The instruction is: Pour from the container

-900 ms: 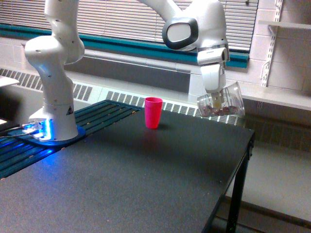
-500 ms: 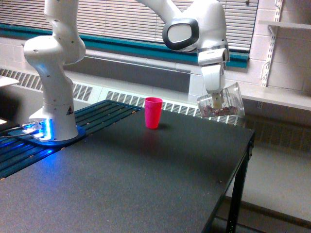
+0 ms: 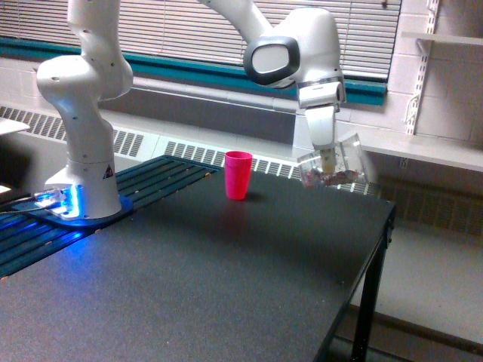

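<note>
The end effector (image 3: 326,154) is hanging down from the white arm (image 3: 290,53) at about one o'clock in the exterior view, and it is clamping the container (image 3: 332,164), a clear tumbler, by its side. The container is riding in the air above the far right part of the dark surface (image 3: 226,279), not touching it. It is tilting, with its mouth leaning toward the exterior view's right, and the small brownish-pink pieces (image 3: 328,178) are lying along its lower side. The pink cup (image 3: 238,174) is standing upright on the surface at about twelve o'clock, well apart from the container and to its nine o'clock side. The arm's base (image 3: 81,188) is sitting at nine o'clock, glowing blue at its foot. Window blinds (image 3: 173,30) are running across the back wall, with a teal ledge beneath them.
</note>
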